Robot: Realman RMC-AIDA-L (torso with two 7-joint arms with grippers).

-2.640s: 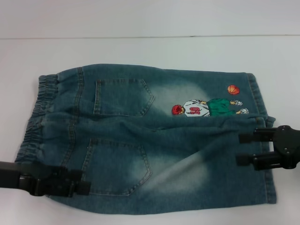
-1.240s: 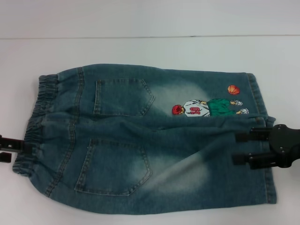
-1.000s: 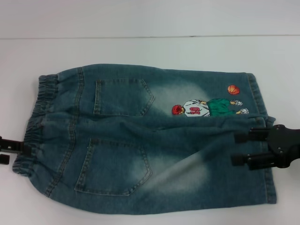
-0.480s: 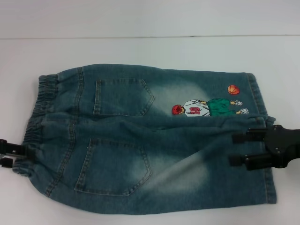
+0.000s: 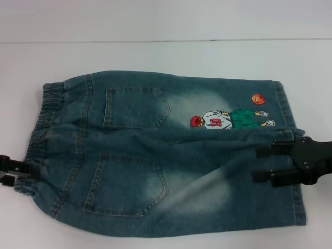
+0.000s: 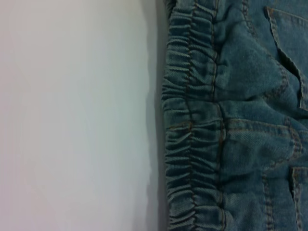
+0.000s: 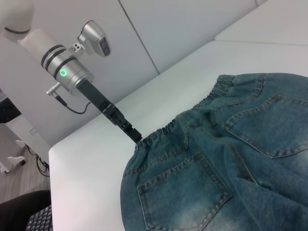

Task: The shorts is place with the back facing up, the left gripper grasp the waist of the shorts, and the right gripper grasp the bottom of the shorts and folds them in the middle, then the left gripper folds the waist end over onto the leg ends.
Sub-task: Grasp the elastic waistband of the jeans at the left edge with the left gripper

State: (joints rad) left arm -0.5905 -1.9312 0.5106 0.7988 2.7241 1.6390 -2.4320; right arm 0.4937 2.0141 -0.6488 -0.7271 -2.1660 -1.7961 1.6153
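The denim shorts [image 5: 155, 155] lie flat on the white table with the back pockets up, the elastic waist [image 5: 39, 135] on the left and the leg ends [image 5: 290, 129] on the right. My left gripper [image 5: 13, 172] is at the near part of the waistband [image 6: 192, 144], open, one finger lying on the elastic and the other low at the table. The right wrist view shows the left gripper [image 7: 131, 134] touching the waistband edge. My right gripper [image 5: 262, 164] hovers over the near leg's hem, open, with denim showing between its fingers.
A cartoon basketball player patch [image 5: 228, 119] is on the far leg. The white table [image 5: 155, 57] stretches behind the shorts, with a wall seam at the back. The left arm [image 7: 67, 72] slants down from the table's corner.
My left gripper left the near pocket area and withdrew left to the waistband. My right gripper crept slightly left over the leg hem.
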